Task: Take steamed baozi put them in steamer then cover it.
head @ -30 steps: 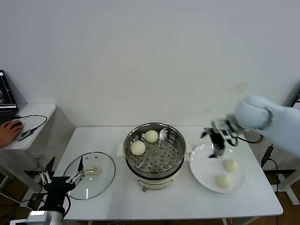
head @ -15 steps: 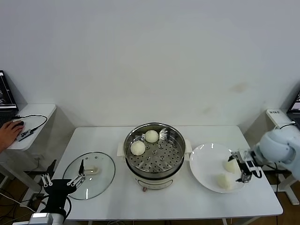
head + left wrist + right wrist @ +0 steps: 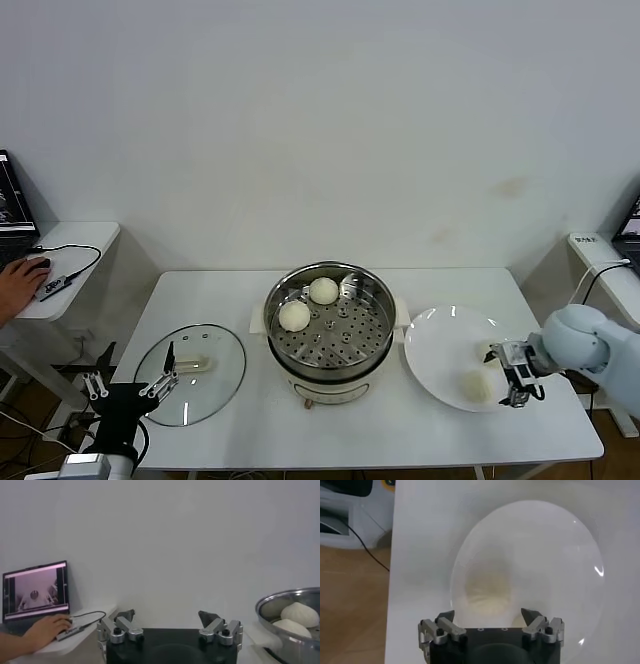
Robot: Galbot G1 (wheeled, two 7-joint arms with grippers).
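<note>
The steamer (image 3: 325,325) stands at the table's middle with two baozi (image 3: 294,315) (image 3: 323,291) on its perforated floor. Two more baozi lie on the white plate (image 3: 438,345): one near the front (image 3: 477,384), one behind it (image 3: 489,352). My right gripper (image 3: 512,375) is open and low at the plate's right edge, beside these baozi. In the right wrist view its open jaws (image 3: 488,615) face a baozi (image 3: 485,592) on the plate (image 3: 545,555). The glass cover (image 3: 190,372) lies flat at the left. My left gripper (image 3: 128,385) is open and parked beside it.
The left wrist view shows the left gripper (image 3: 166,615) open, with the steamer rim (image 3: 287,597) and its baozi (image 3: 299,614) off to one side. A side table with a laptop and a person's hand (image 3: 18,280) stands at far left.
My right arm has swung from above the plate's back edge down to its right side, low beside the two baozi. The left arm has barely moved.
</note>
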